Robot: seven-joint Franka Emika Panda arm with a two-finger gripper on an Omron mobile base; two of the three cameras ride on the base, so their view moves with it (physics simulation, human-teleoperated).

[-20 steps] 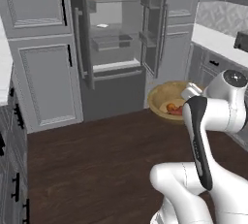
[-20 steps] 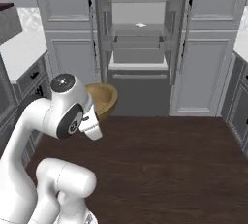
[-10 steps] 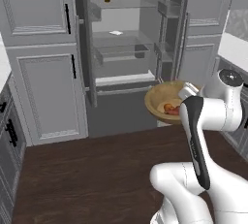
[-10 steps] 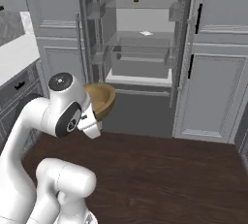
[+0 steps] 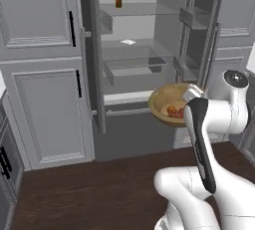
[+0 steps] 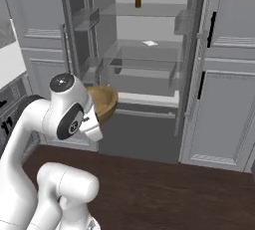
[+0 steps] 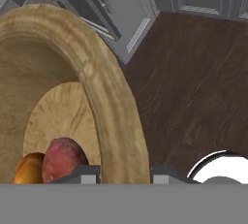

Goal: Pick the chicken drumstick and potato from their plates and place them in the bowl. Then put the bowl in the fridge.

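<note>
The claw (image 7: 125,173) is clamped on the rim of the bowl (image 5: 172,105), one tip inside the wall and one outside, as the hand view shows at its bottom edge. In the left base view the bowl hangs at centre right, just in front of the open fridge (image 5: 144,55) and about level with its lower shelf. Inside the bowl lie the potato (image 7: 64,160) and, touching it at lower left, the drumstick (image 7: 28,168).

The bowl looks stiff and wooden, so the thick rim should take a firm pinch without harm. A grip at one edge leaves the weight hanging off to the side, though, so the bowl could tip or twist between the tips. The two foods are loose and rounded and would likely roll toward the low side if it tilts. Keeping it level probably matters more than speed.

The arm's white link covers the bowl's near edge in the left base view, and in the right base view only a brown arc (image 6: 103,102) shows past the wrist. The drumstick's bone end is cut off in the hand view. Whether the bowl clears the shelf front cannot be judged.
</note>
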